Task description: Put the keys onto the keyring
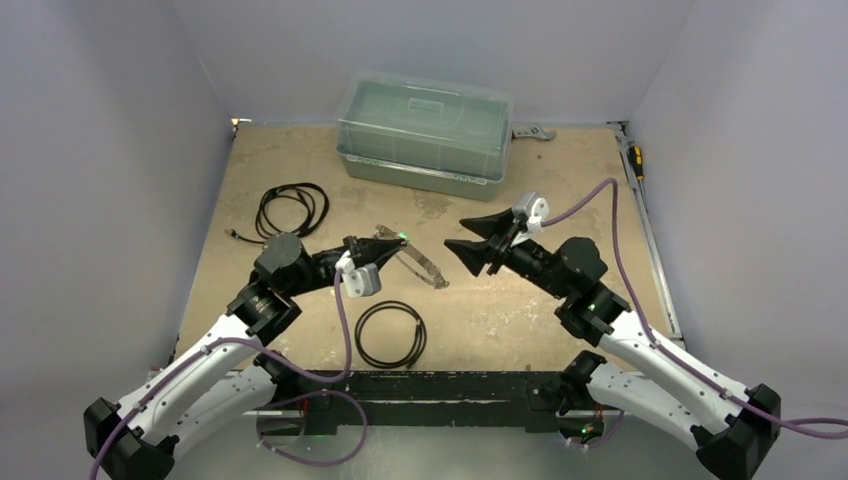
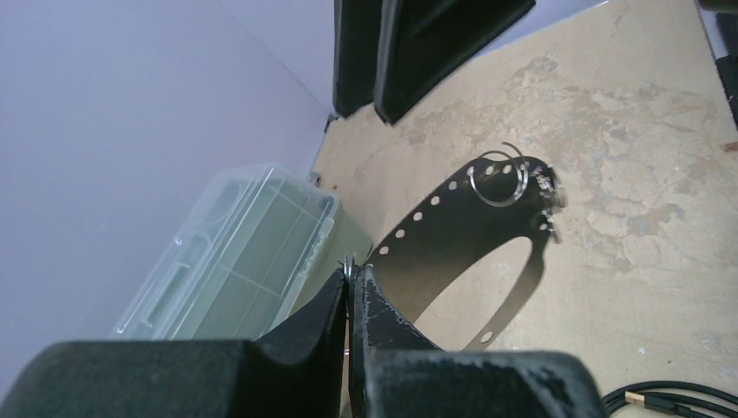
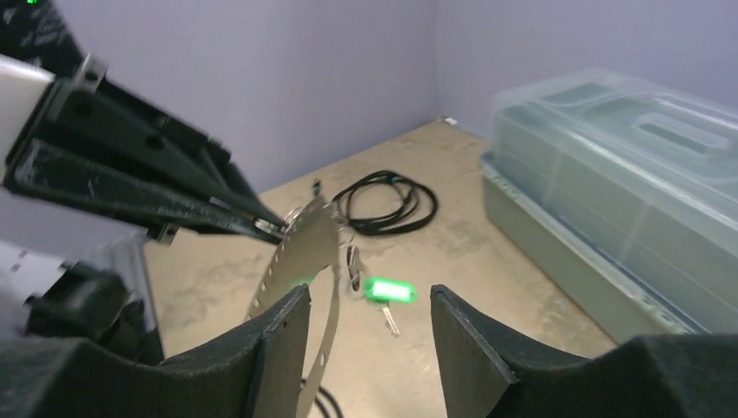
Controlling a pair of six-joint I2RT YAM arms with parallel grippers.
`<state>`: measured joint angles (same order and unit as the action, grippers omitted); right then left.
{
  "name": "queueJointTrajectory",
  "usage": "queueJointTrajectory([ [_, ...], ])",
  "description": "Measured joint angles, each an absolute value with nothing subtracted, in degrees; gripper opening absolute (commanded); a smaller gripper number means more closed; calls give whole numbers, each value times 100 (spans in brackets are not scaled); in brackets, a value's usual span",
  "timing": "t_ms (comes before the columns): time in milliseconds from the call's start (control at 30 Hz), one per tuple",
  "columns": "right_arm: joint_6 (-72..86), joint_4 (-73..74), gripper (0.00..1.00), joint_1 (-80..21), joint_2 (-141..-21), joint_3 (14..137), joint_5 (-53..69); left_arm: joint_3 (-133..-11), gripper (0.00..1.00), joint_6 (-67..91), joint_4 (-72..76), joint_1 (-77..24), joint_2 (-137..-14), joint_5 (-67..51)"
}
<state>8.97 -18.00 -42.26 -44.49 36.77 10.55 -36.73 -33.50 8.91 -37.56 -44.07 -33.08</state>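
The keyring (image 1: 425, 268) is a silvery metal loop, seen as a flat band with small holes (image 2: 435, 228) (image 3: 306, 248). My left gripper (image 1: 398, 243) (image 2: 352, 272) is shut on its thin edge and holds it well above the table. A bright-green piece (image 1: 402, 236) (image 3: 389, 291) with a small silvery key (image 3: 389, 319) hangs beside the band. A small wire ring (image 2: 498, 183) sits at the band's far end. My right gripper (image 1: 455, 233) (image 3: 367, 294) stands open just right of the loop, nothing between its fingers.
A clear lidded plastic box (image 1: 425, 130) stands at the back. A grey spanner (image 1: 531, 132) lies to the right of it. A coiled black cable (image 1: 291, 209) lies at the left, a black hoop (image 1: 390, 334) near the front edge. A screwdriver (image 1: 635, 160) lies along the right wall.
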Motion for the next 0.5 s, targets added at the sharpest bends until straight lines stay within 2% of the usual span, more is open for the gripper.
queueJointTrajectory([
  [233,696,-1979,48,-4230,-4886,3688,2003,-3597,0,-3210,862,-3758,-3898,-3760],
  [500,663,-2233,47,-4239,-5483,3898,3317,-3299,0,-2733,989,-3758,-3601,-4130],
])
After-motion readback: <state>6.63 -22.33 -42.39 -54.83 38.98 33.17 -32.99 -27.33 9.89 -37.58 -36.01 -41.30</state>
